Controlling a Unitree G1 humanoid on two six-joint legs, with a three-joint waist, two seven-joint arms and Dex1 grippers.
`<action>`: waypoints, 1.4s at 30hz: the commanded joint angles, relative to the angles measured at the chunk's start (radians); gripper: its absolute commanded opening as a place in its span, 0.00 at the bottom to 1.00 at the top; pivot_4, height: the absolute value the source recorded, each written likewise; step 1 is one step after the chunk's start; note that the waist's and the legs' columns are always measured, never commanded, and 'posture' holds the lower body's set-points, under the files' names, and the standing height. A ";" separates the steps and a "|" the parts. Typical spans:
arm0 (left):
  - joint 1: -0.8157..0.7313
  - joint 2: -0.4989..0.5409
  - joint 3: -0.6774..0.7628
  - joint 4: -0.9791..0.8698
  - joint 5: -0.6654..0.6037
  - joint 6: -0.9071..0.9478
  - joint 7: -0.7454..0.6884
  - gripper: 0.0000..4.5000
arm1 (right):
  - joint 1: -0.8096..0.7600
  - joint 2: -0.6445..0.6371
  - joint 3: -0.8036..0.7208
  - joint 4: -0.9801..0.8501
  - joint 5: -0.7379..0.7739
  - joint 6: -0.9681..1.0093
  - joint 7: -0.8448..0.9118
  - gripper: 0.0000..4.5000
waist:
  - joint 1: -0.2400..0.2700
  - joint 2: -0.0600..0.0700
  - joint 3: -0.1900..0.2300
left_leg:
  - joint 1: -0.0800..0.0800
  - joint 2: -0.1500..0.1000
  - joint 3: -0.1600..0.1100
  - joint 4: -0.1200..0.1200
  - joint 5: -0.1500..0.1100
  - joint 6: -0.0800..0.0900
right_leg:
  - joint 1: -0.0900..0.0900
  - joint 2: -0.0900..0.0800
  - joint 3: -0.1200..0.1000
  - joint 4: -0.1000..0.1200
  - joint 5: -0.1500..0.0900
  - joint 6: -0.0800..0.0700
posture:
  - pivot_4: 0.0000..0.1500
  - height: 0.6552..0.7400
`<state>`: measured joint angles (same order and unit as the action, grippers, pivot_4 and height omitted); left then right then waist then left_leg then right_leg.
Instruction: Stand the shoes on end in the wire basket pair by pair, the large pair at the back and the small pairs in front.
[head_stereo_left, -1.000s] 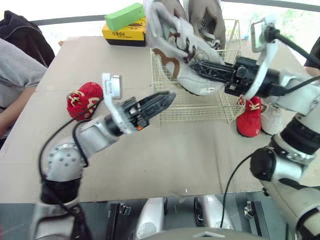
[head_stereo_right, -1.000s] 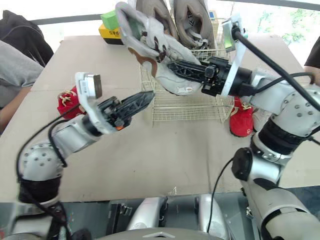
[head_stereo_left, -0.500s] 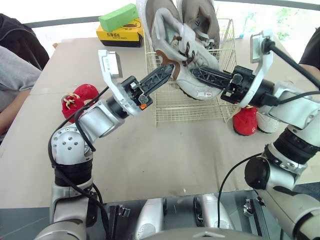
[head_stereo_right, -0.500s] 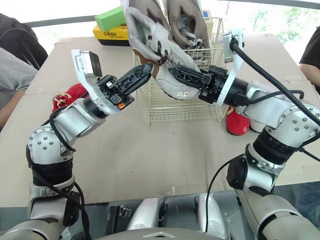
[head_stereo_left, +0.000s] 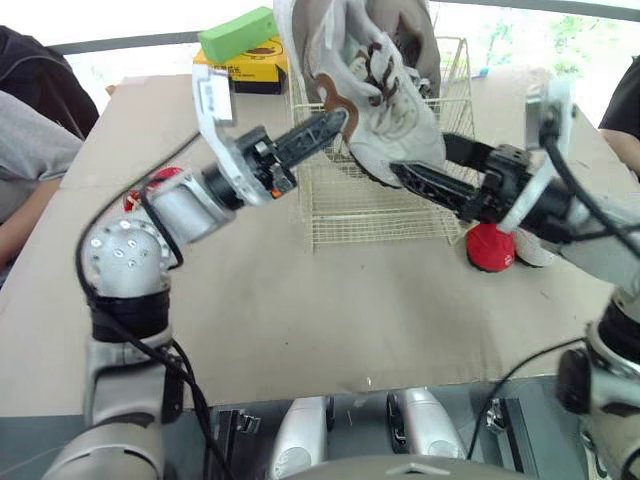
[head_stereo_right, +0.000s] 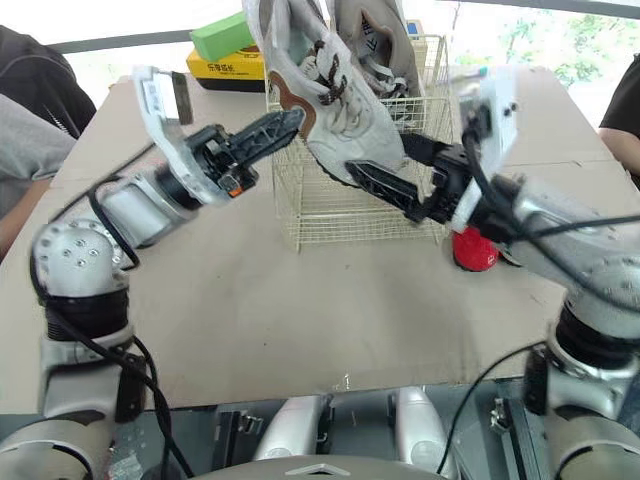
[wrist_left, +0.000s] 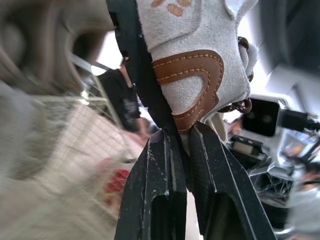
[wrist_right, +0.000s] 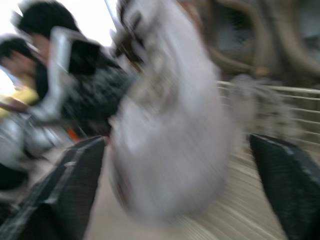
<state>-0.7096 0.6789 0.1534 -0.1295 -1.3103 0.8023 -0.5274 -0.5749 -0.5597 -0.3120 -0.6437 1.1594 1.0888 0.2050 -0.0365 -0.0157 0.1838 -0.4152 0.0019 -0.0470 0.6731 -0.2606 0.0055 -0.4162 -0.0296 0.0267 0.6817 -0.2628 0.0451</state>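
Large grey shoe (head_stereo_left: 385, 100) aloft over the wire basket (head_stereo_left: 350, 215).
Pinched at its brown-trimmed edge by the closed left gripper (wrist_left: 182, 135); right gripper (head_stereo_left: 420, 153) open, fingers spread wide at the shoe's lower end. Two other large shoes (head_stereo_right: 378, 45) upright at the basket's back; small red shoe (head_stereo_left: 490, 248) on the desk (head_stereo_left: 300, 320) just right of the basket.

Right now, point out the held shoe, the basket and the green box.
shoe (head_stereo_left: 398, 128): left eye view, grey side below the laces.
basket (head_stereo_left: 352, 212): left eye view, wire mesh near its front.
green box (head_stereo_left: 238, 33): left eye view, its top face.
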 joint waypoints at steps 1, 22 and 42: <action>-0.060 0.041 0.000 0.041 0.161 -0.100 -0.161 0.00 | 0.117 -0.091 -0.029 -0.109 -0.154 -0.190 0.188 0.98 | 0.000 0.000 0.000 | 0.000 0.000 0.000 0.000 0.000 0.000 | 0.000 0.000 0.000 -0.001 0.000 0.000 | 1.00 1.00; -0.177 -0.074 -0.107 0.472 0.876 -0.885 -0.573 0.00 | 0.616 -0.170 -0.171 -0.217 -0.277 -0.542 0.432 0.98 | 0.024 0.000 0.000 | 0.002 0.001 -0.003 0.000 0.000 0.000 | 0.004 -0.001 -0.001 -0.003 0.000 0.000 | 1.00 1.00; -0.192 -0.048 -0.123 0.632 0.995 -0.884 -0.725 0.22 | 0.610 -0.180 -0.099 -0.211 -0.290 -0.552 0.400 1.00 | 0.023 -0.001 0.000 | 0.001 0.001 -0.003 0.002 0.000 0.000 | 0.005 -0.001 -0.003 -0.002 0.000 0.000 | 1.00 1.00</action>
<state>-0.8996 0.6067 0.0269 0.5287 -0.3173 -0.1015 -1.2436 0.0411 -0.7285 -0.4048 -0.8439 0.8726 0.5605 0.6056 -0.0136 -0.0162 0.1835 -0.4139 0.0027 -0.0503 0.6750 -0.2606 0.0055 -0.4110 -0.0305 0.0233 0.6800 -0.2627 0.0452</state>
